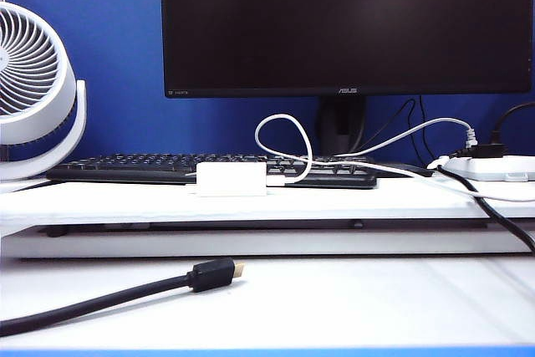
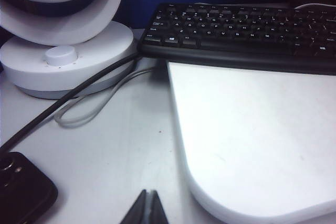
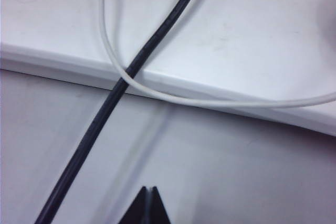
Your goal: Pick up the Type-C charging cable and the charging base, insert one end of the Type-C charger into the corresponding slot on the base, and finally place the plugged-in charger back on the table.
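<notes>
The charging base (image 1: 231, 180), a small white block, lies on the raised shelf board (image 1: 125, 202) in front of the keyboard. The Type-C charging cable (image 1: 284, 133) loops up behind it, and its white plug end (image 1: 277, 180) sits against the base's right end. The thin cord then runs right along the shelf; in the right wrist view it (image 3: 157, 94) drapes over the shelf edge. My left gripper (image 2: 148, 192) is shut and empty over the table near the shelf's rounded corner (image 2: 252, 140). My right gripper (image 3: 148, 188) is shut and empty over the table (image 3: 236, 171). Neither gripper shows in the exterior view.
A thick black cable with a gold-tipped plug (image 1: 213, 274) lies on the table (image 1: 376, 307); another black cable (image 3: 131, 69) crosses the white cord. A white fan (image 1: 33, 81), keyboard (image 1: 150, 166), monitor (image 1: 347, 22) and power strip (image 1: 493, 169) stand around. A dark flat object (image 2: 21, 192) lies by the left gripper.
</notes>
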